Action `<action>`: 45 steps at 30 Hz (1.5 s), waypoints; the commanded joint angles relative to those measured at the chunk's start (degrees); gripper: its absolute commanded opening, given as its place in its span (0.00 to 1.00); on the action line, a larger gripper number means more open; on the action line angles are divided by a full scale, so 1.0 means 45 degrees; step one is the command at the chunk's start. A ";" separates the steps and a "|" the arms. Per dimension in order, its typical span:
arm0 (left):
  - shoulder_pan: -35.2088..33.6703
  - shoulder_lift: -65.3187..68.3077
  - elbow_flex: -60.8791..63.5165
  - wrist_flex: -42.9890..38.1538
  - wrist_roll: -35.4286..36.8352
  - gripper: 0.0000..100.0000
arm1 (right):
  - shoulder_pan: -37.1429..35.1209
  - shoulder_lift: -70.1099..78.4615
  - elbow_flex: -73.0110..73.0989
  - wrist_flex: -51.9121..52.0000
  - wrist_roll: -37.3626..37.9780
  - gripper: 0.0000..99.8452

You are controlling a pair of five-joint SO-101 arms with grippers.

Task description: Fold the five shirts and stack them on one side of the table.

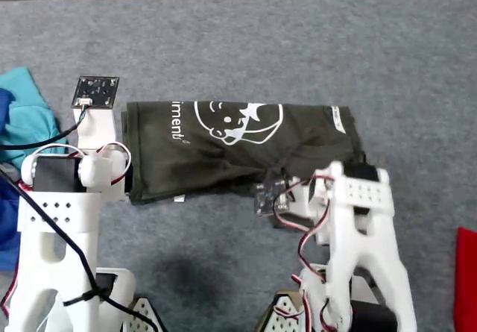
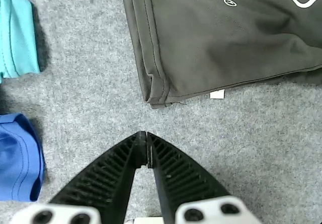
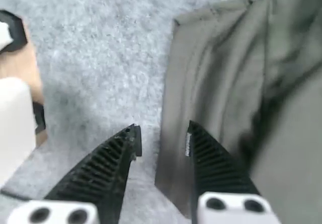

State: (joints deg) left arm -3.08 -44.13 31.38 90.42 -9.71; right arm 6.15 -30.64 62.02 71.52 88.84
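A dark olive shirt (image 1: pixel 238 149) with a white print lies partly folded in the middle of the grey table. My left gripper (image 2: pixel 146 151) is shut with nothing in it and hovers over bare table a short way from the shirt's near left corner (image 2: pixel 157 99). My right gripper (image 3: pixel 162 139) is open at the shirt's front edge (image 3: pixel 173 113). One finger (image 3: pixel 204 153) is over the cloth and the other (image 3: pixel 118 151) is over the table. A teal shirt (image 1: pixel 28 116) and a blue shirt (image 1: pixel 7 220) lie bunched at the left edge.
A red shirt (image 1: pixel 467 276) pokes in at the right edge. The teal shirt (image 2: pixel 17 32) and the blue shirt (image 2: pixel 17 158) lie close to my left arm. Open grey table (image 1: pixel 246 41) stretches beyond the olive shirt.
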 commanded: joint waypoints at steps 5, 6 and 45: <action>0.0078 0.0029 -0.0117 -0.0156 -0.0059 0.02 | 0.0225 0.0674 0.0088 -0.0723 0.0059 0.17; 0.0078 0.0029 -0.0117 -0.0156 -0.0059 0.02 | 0.0244 0.0928 0.0029 -0.0918 0.0059 0.17; 0.0078 0.0029 -0.0117 -0.0059 -0.0059 0.02 | 0.0342 0.5382 -0.8195 0.2364 -0.1211 0.03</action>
State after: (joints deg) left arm -3.08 -44.13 31.38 90.42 -9.71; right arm 6.95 -6.55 32.48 79.34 84.00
